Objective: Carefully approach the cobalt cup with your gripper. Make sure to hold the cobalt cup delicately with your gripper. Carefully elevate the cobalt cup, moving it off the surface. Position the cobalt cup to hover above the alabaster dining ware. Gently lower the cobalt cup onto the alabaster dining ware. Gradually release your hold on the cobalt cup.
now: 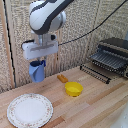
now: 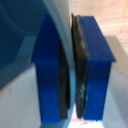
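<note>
The blue cup (image 1: 36,72) hangs tilted in the air, clear of the table, above and behind the white plate (image 1: 29,110) with the floral rim, which lies at the front on the exterior view's left. My gripper (image 1: 38,62) is shut on the cup's rim. In the wrist view the blue-padded fingers (image 2: 93,65) pinch the cup's thin wall (image 2: 67,50) between them, and the cup's blue inside (image 2: 20,35) fills one side. The plate is bare.
A small yellow bowl (image 1: 74,89) sits on the wooden table right of the plate. An orange object (image 1: 62,78) lies behind it. A black object with a wire rack (image 1: 111,57) in front of it stands at the exterior view's right. A woven screen stands behind.
</note>
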Robot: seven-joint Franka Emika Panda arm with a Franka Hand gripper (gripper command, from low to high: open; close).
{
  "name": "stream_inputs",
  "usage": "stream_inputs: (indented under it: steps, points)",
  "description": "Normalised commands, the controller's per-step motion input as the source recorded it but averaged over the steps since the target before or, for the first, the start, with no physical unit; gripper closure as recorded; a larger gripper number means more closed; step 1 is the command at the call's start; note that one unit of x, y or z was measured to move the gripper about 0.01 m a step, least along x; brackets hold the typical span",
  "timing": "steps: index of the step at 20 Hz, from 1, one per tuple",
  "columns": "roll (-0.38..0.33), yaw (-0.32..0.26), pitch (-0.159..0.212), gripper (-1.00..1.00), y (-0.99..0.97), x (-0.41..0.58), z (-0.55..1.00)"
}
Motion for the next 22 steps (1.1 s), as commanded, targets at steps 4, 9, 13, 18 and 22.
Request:
stream_inputs:
  steps: [4, 9, 13, 18, 22]
  points:
    - [-0.004, 0.049, 0.006, 1.00, 0.42, -0.014, -0.33]
    - [0.002, 0.035, -0.017, 1.00, 0.05, 0.101, -0.35]
    - [0.000, 0.005, -0.030, 1.00, 0.02, 0.145, -0.23]
    - [-0.024, 0.000, -0.026, 1.00, 0.21, 0.045, -0.30]
    - [-0.080, 0.004, -0.003, 1.00, 0.44, -0.021, -0.32]
